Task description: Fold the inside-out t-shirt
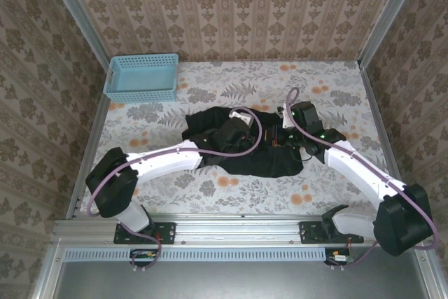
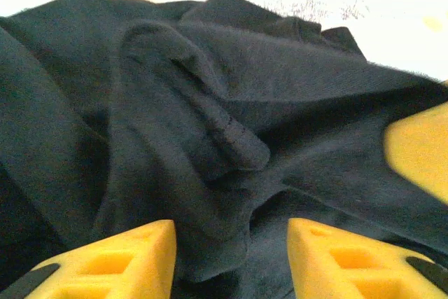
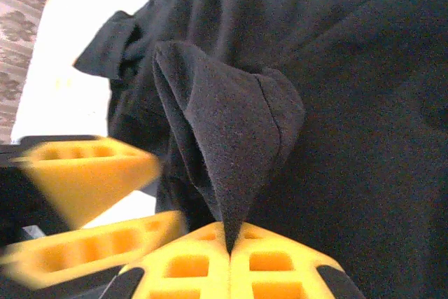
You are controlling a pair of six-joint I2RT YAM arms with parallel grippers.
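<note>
Top: inside-out t-shirt (image 1: 266,162) crumpled on counter (image 1: 210,187).
Left wrist: left fingers (image 2: 133,260) half apart, straddling a fold, gripping nothing.
Right wrist: right fingers (image 3: 189,267) pinched on 1 thin cloth peak; likely to slip free if pulled.

Arms (image 1: 175,155) cover t-shirt (image 1: 269,162) mid in top view; left gripper (image 3: 164,192) blurry in right-wrist view.

The floral table (image 1: 329,187) bears a crumpled black t-shirt (image 1: 262,162) (mid-table) and a blue basket (image 1: 142,78), far left.
</note>
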